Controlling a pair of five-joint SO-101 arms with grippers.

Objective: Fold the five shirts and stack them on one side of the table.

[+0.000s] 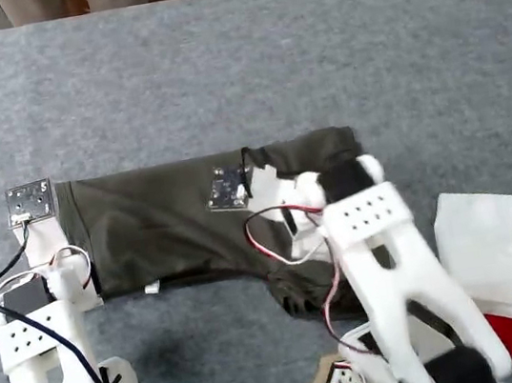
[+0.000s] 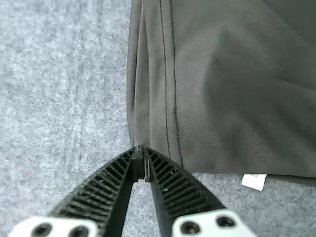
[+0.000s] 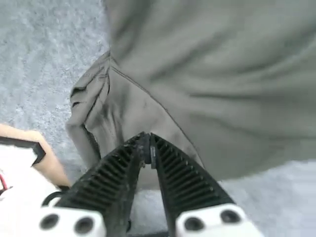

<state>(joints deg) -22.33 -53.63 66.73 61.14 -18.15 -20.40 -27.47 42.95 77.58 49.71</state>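
Dark olive shirt [image 1: 165,229] lies folded in a long band across the middle of the grey worktop [image 1: 217,62], with its right end bunched. Left end effector [image 2: 140,160] is shut and empty over the shirt's left hem corner. Right end effector [image 3: 147,145] is pinched together and empty above the bunched end, and a white bag [image 1: 504,241] sits at the right edge.

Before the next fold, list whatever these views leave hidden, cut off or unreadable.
1. High view: the right arm covers the shirt's near right corner.
2. High view: the white and red item is cut off by the right edge, so what it is cannot be told.
3. Left wrist view: the tag on the hem is too small to read.
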